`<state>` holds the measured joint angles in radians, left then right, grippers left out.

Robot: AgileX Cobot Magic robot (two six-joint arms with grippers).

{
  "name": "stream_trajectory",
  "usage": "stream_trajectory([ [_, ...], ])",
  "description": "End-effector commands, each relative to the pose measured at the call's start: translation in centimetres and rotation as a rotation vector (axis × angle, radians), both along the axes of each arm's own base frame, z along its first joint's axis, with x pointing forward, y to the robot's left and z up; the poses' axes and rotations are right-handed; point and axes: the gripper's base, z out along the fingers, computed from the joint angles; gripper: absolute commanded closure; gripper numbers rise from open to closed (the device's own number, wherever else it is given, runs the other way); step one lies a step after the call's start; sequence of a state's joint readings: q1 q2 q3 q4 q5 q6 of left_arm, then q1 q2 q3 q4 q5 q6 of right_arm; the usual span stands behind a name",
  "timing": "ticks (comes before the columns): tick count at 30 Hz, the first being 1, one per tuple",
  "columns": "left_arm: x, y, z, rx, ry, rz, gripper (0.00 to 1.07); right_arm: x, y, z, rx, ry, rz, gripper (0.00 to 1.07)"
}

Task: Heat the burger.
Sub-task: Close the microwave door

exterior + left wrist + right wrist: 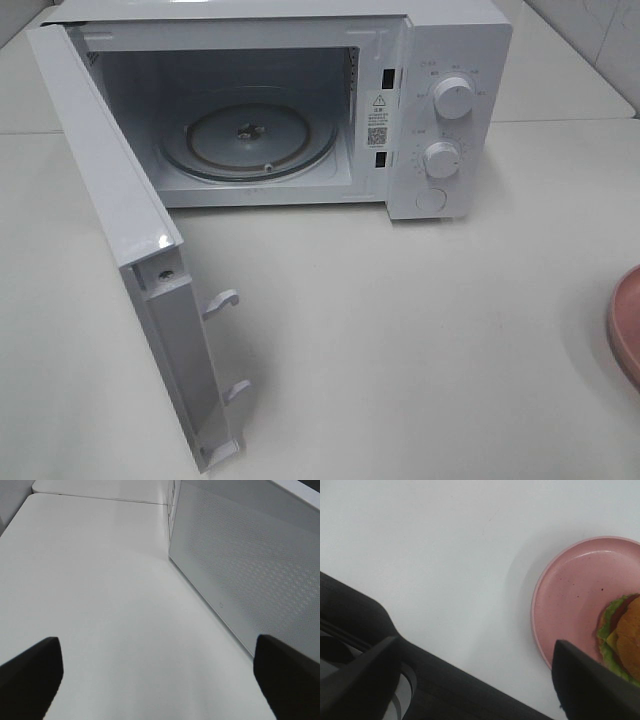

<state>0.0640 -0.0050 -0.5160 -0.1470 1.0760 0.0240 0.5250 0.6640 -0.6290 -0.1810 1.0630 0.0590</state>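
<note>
White microwave (300,110) sits at the back of the white table (420,330), door (120,240) swung fully open toward the camera-left side, two latch hooks (222,302) sticking out of the door's free edge. Inside, glass turntable (250,140) lies flat w/ nothing on it. Control panel on the right of the oven front has upper knob (453,98), lower knob (441,159) and a round button (430,199) below them; warning sticker w/ QR code (378,118) on the frame beside the cavity. Neither arm shows in the high view. Only a sliver of the pink plate (628,325) pokes in at that view's right edge, well apart from the oven. Right wrist cam: burger (625,640) rests on the plate (570,600), partly cut off by the frame edge – green lettuce + golden bun visible, it's off-centre on the plate. Right gripper (475,675) hovers over bare table beside the plate, fingers (585,685) spread wide, grasping nothing, not touching plate or burger. Left wrist cam: left gripper (160,675) also released, dark fingertips (30,675) far apart, nothing between them, over bare table just beside the door's perforated outer face (250,565).
</note>
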Motion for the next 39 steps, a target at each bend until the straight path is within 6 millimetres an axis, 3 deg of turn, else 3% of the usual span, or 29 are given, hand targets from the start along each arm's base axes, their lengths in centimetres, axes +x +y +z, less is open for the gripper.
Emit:
stream_trajectory([
  [1,-0.2,0.0,0.0,0.002,-0.024,0.002,0.11,-1.0,-0.5,0.4,0.020,-0.022,0.003,0.29],
  [8,-0.2,0.0,0.0,0.002,-0.024,0.002,0.11,-3.4,-2.0,1.3,0.097,-0.150,-0.014,0.30],
  [18,-0.2,0.0,0.0,0.002,-0.024,0.002,0.11,-6.4,-3.7,-0.1,0.206,-0.348,-0.223,0.31],
  [34,-0.2,0.0,0.0,0.002,-0.024,0.002,0.11,-9.8,-4.2,-0.4,0.245,-0.610,-0.375,0.31],
  [39,-0.2,0.0,0.0,0.002,-0.023,0.002,0.11,-9.8,-4.2,-0.4,0.242,-0.613,-0.403,0.31],
])
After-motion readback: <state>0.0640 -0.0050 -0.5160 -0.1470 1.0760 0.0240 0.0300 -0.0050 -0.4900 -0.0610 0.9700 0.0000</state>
